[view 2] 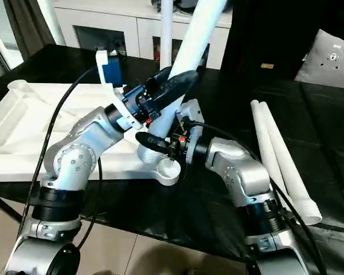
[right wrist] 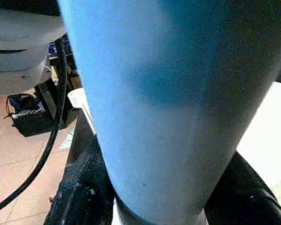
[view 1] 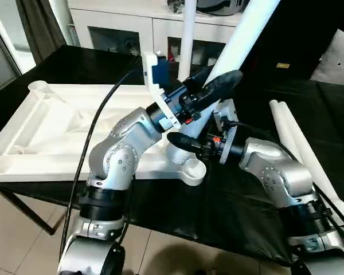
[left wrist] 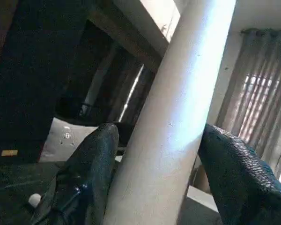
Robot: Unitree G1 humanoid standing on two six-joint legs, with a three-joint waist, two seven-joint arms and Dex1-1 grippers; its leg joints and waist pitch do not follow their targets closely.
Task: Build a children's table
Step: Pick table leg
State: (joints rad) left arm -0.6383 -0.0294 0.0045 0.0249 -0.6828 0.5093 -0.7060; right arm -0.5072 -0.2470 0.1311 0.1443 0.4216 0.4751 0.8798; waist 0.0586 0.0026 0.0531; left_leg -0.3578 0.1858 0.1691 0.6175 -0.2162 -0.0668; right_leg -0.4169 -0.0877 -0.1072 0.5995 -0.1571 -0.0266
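A tilted white table leg (view 1: pixel 241 34) is being gripped by the left gripper (view 1: pixel 209 91) and, lower down, the right gripper (view 1: pixel 186 143), above the tabletop's corner socket (view 1: pixel 192 168).

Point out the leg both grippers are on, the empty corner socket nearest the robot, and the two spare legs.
tilted leg (view 1: pixel 241 31): left eye view, upper shaft.
corner socket (view 1: pixel 194 168): left eye view, round rim at the tabletop's near corner.
spare legs (view 2: pixel 278 157): right eye view, mid-length of the pair lying on the dark table.

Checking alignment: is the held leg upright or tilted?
Tilted. The leg leans to the right from the tabletop, unlike the vertical leg behind it.
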